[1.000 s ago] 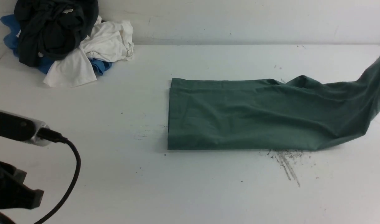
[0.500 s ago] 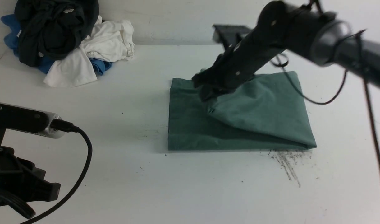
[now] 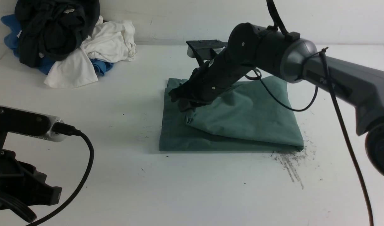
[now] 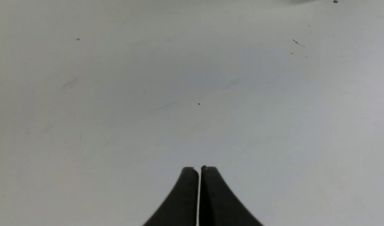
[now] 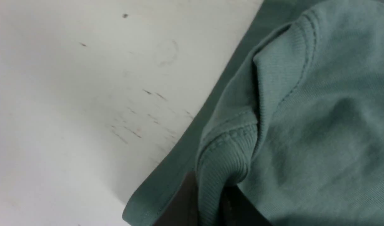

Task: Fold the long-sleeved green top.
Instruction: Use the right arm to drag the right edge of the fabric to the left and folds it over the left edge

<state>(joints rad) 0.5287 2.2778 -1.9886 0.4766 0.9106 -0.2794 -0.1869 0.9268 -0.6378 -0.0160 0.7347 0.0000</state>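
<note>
Green cloth of the top (image 3: 248,122) lies doubled over in the middle of the table (image 3: 122,182), its ribbed edge pinched in the right gripper (image 3: 183,108) above the stack's left end. Released short or dragged sideways, that flap may land skewed and bunched, likelier since the left gripper (image 4: 199,169), clamped on nothing, pins no layer.

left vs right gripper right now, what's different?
Left gripper is shut on nothing; right gripper is shut on a ribbed edge of the green long-sleeved top. Left gripper sits over bare table, near-left; right gripper reaches out over the folded top. Shared: both black, jaws closed.
</note>
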